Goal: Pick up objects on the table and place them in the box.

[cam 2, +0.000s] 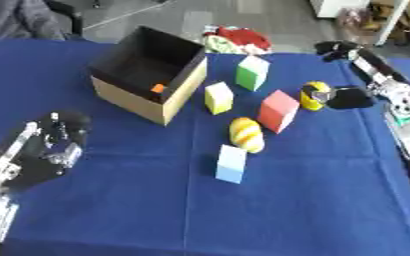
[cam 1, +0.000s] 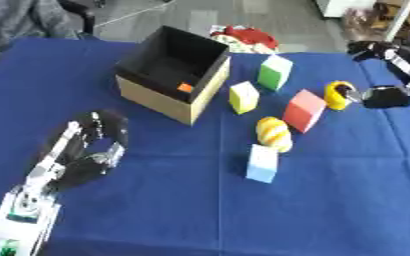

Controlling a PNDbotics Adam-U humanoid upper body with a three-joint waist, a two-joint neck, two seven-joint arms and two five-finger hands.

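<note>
Right hand (cam 2: 347,97) at the right edge is open beside a small yellow object (cam 2: 314,95). Left hand (cam 1: 95,142) sits idle lower left, fingers relaxed. Just left of the yellow one: pink block (cam 1: 305,110), green block (cam 1: 275,72), yellow block (cam 1: 243,97), a yellow-orange lump (cam 1: 273,133), light blue block (cam 1: 263,163). Box (cam 1: 156,97) upper left, something orange (cam 1: 185,87) inside.
</note>
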